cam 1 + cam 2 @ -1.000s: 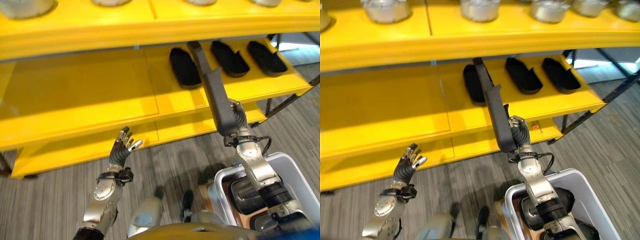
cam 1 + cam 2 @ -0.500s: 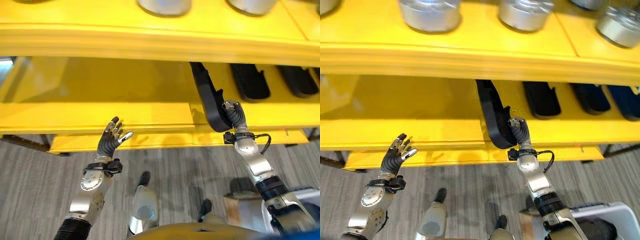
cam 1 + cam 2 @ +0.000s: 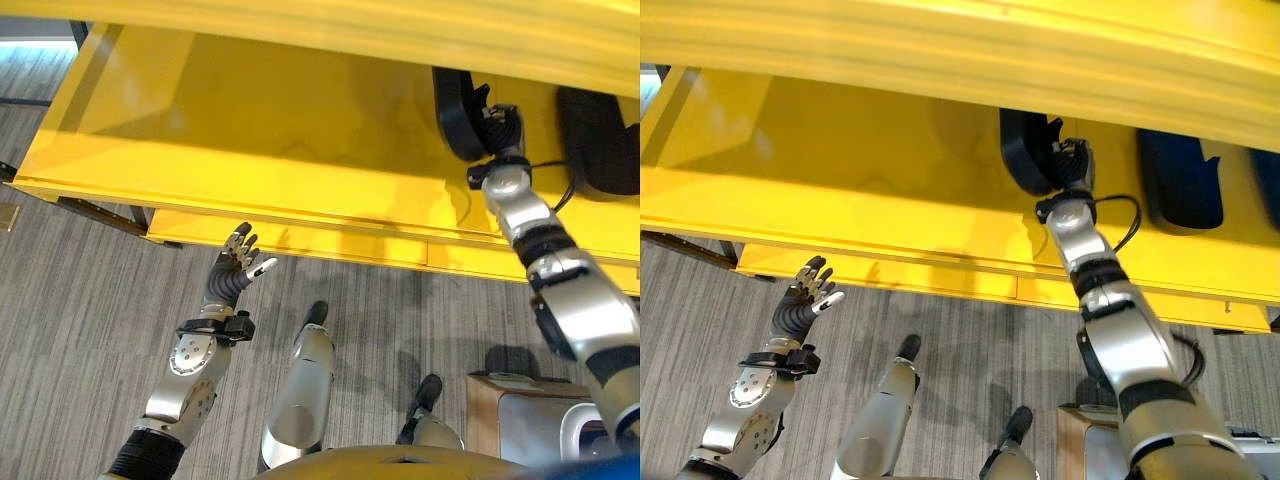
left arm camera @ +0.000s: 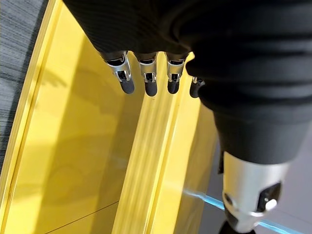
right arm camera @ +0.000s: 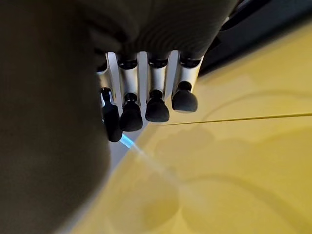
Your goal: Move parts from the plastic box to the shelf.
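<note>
Shelf (image 3: 250,130): yellow painted sheet metal by look, smooth, semi-gloss, soft reflections and shadows on deck. Black part (image 3: 1025,150) at right hand (image 3: 1068,165): matt, moulded plastic or rubber, smooth, no shine. Neighbouring black part (image 3: 1180,180): same matt dark finish. Left hand (image 3: 235,275): fingers bright brushed silver metal, tips dull dark rubbery, back under black ribbed cover, cloth-like, matt. Floor (image 3: 70,300): grey carpet, streaked weave, rough, matt. Box (image 3: 500,415) at lower right: light wood-like face, smooth.
</note>
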Robot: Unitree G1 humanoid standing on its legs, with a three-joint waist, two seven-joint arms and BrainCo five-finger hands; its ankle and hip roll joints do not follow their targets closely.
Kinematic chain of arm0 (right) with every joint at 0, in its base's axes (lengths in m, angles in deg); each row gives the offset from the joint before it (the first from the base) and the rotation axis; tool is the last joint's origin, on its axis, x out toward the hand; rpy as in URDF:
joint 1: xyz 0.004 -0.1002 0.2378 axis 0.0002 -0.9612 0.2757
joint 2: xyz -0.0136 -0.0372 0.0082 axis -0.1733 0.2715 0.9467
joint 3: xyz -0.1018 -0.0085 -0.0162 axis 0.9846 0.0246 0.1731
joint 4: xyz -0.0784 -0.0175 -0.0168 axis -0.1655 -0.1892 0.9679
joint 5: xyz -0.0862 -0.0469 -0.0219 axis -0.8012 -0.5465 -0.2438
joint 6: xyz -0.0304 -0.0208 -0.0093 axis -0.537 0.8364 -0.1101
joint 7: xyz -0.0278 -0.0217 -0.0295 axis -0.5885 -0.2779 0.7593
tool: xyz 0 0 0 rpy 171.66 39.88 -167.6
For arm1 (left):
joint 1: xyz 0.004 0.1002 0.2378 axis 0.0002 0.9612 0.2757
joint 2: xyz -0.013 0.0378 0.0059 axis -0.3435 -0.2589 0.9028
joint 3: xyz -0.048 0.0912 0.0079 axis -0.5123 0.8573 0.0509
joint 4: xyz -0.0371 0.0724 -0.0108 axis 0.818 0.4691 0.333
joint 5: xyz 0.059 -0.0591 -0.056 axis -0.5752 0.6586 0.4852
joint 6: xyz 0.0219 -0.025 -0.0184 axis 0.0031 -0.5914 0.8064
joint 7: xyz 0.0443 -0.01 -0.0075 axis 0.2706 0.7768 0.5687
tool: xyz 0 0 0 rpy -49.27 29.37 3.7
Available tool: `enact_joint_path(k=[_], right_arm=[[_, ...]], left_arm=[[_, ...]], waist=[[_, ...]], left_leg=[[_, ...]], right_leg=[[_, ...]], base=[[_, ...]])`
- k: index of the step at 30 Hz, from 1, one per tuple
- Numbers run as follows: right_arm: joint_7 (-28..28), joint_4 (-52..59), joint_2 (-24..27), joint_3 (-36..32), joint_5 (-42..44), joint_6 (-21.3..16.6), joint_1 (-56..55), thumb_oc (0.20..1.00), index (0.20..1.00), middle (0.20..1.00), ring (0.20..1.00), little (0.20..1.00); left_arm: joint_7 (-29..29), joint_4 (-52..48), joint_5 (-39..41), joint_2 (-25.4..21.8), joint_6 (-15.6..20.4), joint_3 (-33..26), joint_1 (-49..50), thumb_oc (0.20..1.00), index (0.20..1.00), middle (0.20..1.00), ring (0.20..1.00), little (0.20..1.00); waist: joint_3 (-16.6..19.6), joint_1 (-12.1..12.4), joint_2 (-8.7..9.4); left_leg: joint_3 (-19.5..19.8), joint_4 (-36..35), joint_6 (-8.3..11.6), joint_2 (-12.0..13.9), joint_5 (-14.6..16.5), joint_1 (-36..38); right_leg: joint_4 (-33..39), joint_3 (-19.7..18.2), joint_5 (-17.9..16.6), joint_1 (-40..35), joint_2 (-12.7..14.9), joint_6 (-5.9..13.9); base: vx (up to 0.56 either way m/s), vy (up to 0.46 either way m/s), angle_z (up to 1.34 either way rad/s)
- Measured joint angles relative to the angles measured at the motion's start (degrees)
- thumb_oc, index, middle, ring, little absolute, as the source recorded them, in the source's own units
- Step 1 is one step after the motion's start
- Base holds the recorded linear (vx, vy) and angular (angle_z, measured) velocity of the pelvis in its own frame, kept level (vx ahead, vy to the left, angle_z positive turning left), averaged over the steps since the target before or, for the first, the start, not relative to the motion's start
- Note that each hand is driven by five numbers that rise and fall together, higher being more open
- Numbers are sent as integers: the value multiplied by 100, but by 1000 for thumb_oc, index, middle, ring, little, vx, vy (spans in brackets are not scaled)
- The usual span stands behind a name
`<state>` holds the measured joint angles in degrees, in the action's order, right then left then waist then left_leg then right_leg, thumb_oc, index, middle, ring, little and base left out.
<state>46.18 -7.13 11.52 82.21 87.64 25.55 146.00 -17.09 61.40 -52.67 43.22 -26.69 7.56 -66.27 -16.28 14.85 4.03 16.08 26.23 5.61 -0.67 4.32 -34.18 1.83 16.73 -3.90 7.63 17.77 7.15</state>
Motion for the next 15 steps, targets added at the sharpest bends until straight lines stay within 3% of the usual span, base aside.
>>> enact_joint_path(k=[4, 7, 11, 15], right_arm=[[5, -252, 170, 205, 111, 2, 429, 200, 200, 200, 200, 200], [2, -446, 210, 477, 116, 4, 776, 200, 200, 200, 200, 200], [-3, -654, 380, 813, 107, -15, 1150, 200, 200, 200, 200, 200], [-1, -918, 676, 1067, 90, -50, 1299, 200, 200, 200, 200, 200]], left_arm=[[90, -4, -1, 5, 69, 159, -327, 1000, 1000, 1000, 1000, 1000], [113, -49, -3, -5, 115, 263, -561, 1000, 1000, 1000, 1000, 1000], [189, -130, 7, 2, 216, 244, -700, 1000, 1000, 1000, 1000, 1000], [227, -144, 64, -19, 234, 294, -418, 1000, 1000, 1000, 1000, 1000]], waist=[[-335, 44, -166], [-624, 3, -357], [-1016, -34, -495], [-1088, 14, -499]], left_leg=[[10, 161, -18, -35, -3, -107], [-37, 400, -80, -2, 41, -312], [-166, 801, -183, 52, 99, -698], [-187, 600, -64, 189, -15, -659]], right_leg=[[-196, -7, -24, 148, 31, 63], [-743, -54, 37, 531, 74, 83], [-2040, -261, 661, 1389, 224, 178], [-2197, -250, 775, 1474, 164, 362]], base=[[-91, 44, -1], [-107, 46, -22], [-79, -4, -18], [-40, -16, 7]])
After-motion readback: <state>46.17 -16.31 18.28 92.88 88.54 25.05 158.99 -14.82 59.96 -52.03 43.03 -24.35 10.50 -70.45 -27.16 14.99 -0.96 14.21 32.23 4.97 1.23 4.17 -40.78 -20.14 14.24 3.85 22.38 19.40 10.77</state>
